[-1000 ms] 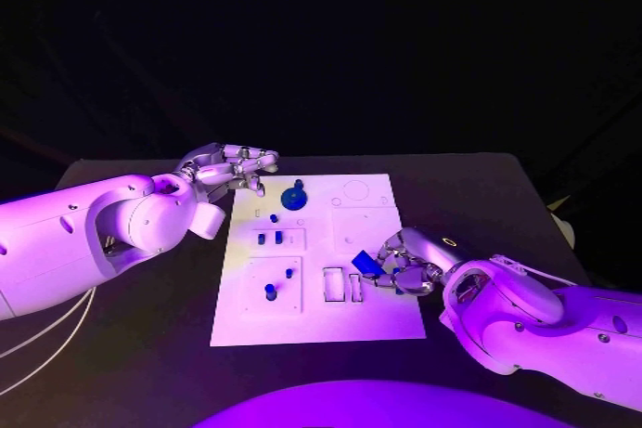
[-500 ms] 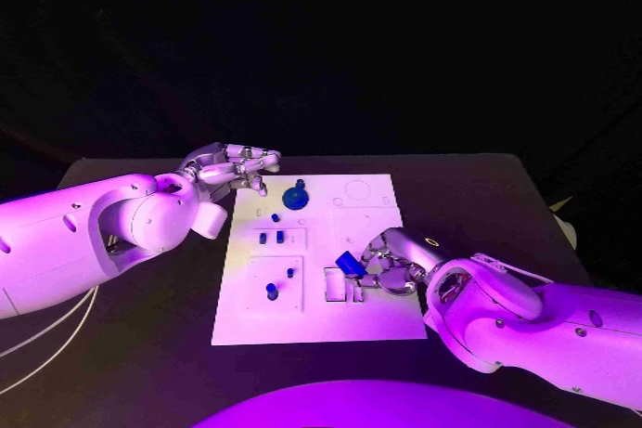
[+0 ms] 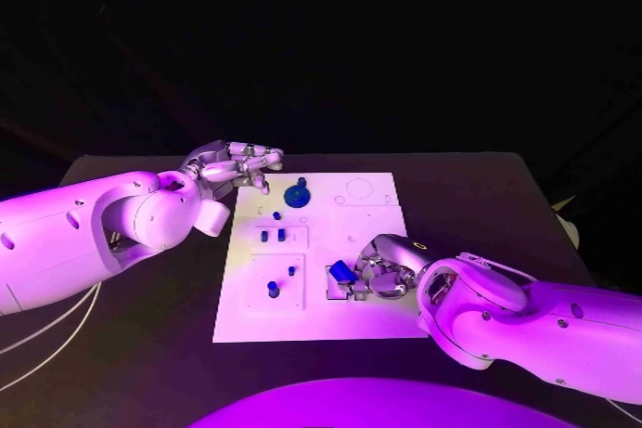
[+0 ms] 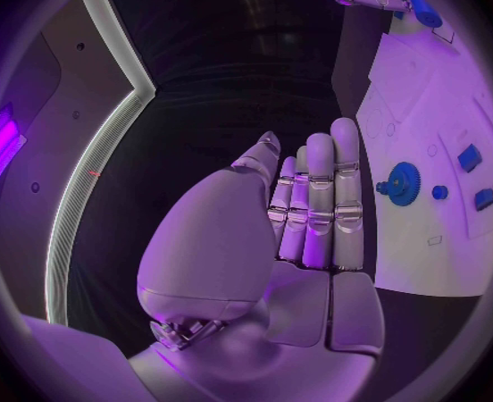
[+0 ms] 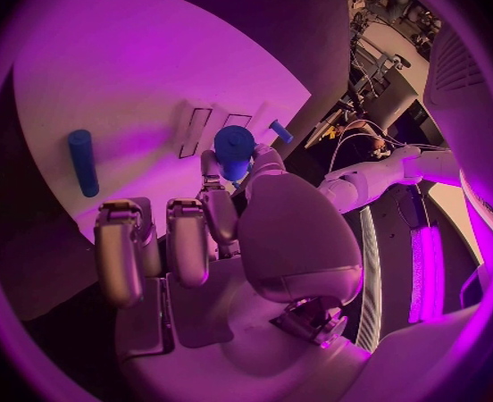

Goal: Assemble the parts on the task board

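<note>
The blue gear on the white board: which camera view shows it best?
The left wrist view shows the blue gear best: its toothed rim is plain, with nothing covering it. The head view shows it smaller, near the left hand, on the board. I cannot find it in the right wrist view.

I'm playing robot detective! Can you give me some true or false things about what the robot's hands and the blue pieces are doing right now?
1. The right hand holds a blue part. True.
2. The left hand holds a blue part too. False: it holds nothing; in the left wrist view its fingers are straight and bare.
3. The blue gear lies on the white task board, near the left hand. True.
4. The right hand is over the black table, away from the board. False: it is over the board, by the rectangular slots.
5. More small blue parts sit on the board. True.
</note>
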Controlling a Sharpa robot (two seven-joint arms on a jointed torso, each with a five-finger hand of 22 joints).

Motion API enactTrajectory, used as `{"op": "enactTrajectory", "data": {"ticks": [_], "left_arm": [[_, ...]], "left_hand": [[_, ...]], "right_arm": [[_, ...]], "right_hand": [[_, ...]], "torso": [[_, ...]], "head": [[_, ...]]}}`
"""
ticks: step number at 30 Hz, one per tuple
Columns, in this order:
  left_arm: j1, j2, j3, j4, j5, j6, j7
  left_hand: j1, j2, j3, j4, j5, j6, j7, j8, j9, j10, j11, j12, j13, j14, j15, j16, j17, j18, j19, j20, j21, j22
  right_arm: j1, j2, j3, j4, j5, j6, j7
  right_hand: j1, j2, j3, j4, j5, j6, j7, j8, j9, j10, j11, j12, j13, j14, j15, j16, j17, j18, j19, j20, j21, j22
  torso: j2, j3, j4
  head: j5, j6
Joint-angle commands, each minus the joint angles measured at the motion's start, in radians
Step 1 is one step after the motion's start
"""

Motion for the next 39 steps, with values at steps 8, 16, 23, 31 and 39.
{"op": "enactTrajectory", "data": {"ticks": [8,16,23,31,39], "left_arm": [[0.0,0.001,0.001,0.004,-0.002,0.019,0.006],[0.0,-0.001,0.001,0.004,-0.002,0.019,0.006],[0.0,-0.002,0.001,0.005,-0.002,0.019,0.005],[0.0,-0.004,0.001,0.005,-0.002,0.021,0.004],[0.0,-0.006,0.001,0.005,-0.002,0.021,0.003]], "left_hand": [[0.0,0.006,-0.004,-0.001,-0.003,-0.005,0.001,0.005,0.001,-0.007,0.001,0.005,0.001,-0.004,0.001,0.004,-0.001,0.013,0.004,0.001,-0.006,-0.002],[0.0,0.006,-0.004,-0.001,-0.003,-0.005,0.001,0.005,0.001,-0.007,0.001,0.005,0.001,-0.004,0.001,0.004,-0.001,0.013,0.004,0.001,-0.006,-0.002],[0.0,0.006,-0.004,-0.001,-0.003,-0.005,0.001,0.005,0.001,-0.007,0.001,0.005,0.001,-0.004,0.001,0.004,-0.001,0.013,0.004,0.001,-0.006,-0.002],[0.001,0.006,-0.005,-0.002,-0.003,-0.006,0.001,0.006,0.001,-0.008,0.001,0.007,0.001,-0.005,0.001,0.005,-0.002,0.013,0.004,0.001,-0.006,-0.002],[0.001,0.007,-0.005,-0.002,-0.003,-0.005,0.001,0.006,0.001,-0.008,0.001,0.007,0.002,-0.005,0.001,0.005,-0.002,0.013,0.004,0.001,-0.006,-0.002]], "right_arm": [[-0.001,0.016,-0.001,-0.022,0.016,0.042,0.001],[-0.001,0.022,-0.001,-0.034,0.014,0.027,0.002],[-0.001,0.027,-0.001,-0.038,0.011,0.014,0.012],[-0.001,0.025,-0.001,-0.035,0.003,0.003,0.02],[-0.006,0.006,-0.001,-0.002,0.017,0.012,0.073]], "right_hand": [[-0.023,0.003,-0.014,0.001,-0.009,0.024,-0.019,0.009,0.007,0.01,0.0,0.003,0.006,0.08,-0.011,0.004,0.138,-0.01,0.083,-0.007,0.001,0.24],[-0.133,0.005,-0.067,0.002,-0.18,0.018,-0.02,0.024,0.026,0.011,-0.002,-0.004,0.01,0.079,-0.012,0.002,0.136,-0.009,0.081,-0.011,-0.004,0.239],[-0.236,-0.021,-0.061,0.004,-0.341,0.005,-0.018,0.034,0.041,0.004,0.001,-0.019,0.006,0.078,-0.011,-0.003,0.13,-0.006,0.078,-0.009,-0.014,0.235],[-0.256,-0.011,-0.032,0.001,-0.358,-0.002,-0.018,0.04,0.05,0.003,0.002,-0.023,0.01,0.078,-0.01,-0.004,0.131,-0.006,0.077,-0.008,-0.017,0.235],[-0.189,0.029,-0.017,-0.003,-0.285,-0.002,-0.021,0.052,0.062,0.014,-0.001,-0.017,0.026,0.08,-0.012,0.001,0.138,-0.008,0.08,-0.01,-0.009,0.239]], "torso": [[0.0,0.0005,0.0002],[0.0,0.0001,-0.0002],[0.0,0.0005,-0.0005],[0.0,0.0008,-0.0012],[0.0,0.0008,-0.0013]], "head": [[0.004,-0.003],[0.006,-0.002],[0.007,-0.002],[0.007,-0.002],[0.006,-0.001]]}}
